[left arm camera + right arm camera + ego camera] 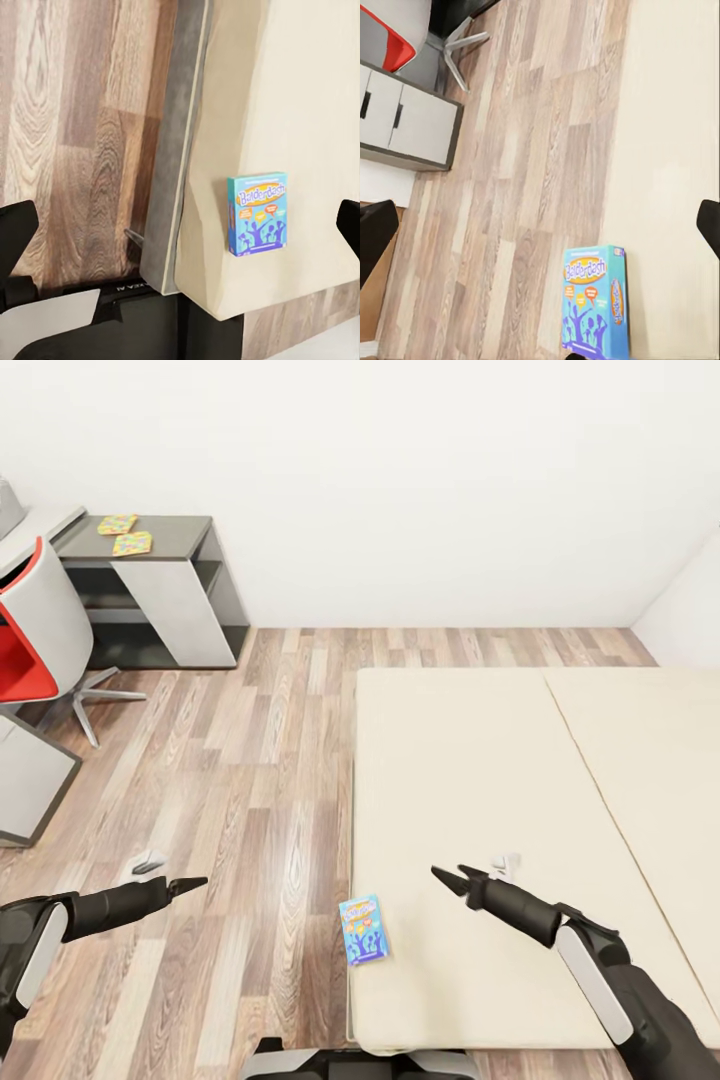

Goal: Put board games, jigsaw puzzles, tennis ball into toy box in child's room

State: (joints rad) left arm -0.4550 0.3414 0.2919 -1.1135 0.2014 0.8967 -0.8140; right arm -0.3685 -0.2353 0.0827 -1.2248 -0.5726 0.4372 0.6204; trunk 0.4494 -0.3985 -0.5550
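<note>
The step in hand looked to be fetching a board game from the bed; the blue game lay flat at the mattress's near left edge, close to the robot's base, with nothing gripping it; the right gripper hovered over the bed, just right of it and a little beyond, while the left gripper hung over the floor, well apart from it. Both grippers held nothing; in the wrist views the fingertips sat at opposite frame edges, so both jaws stood spread wide. The next move likely called for the right arm to swing over the game and come down on it, perhaps pinching it at the overhanging edge. Across the room the two puzzles lay on the desk's dark wing, beside the red chair. The box read "Balderdash"; its smaller print was illegible.
</note>
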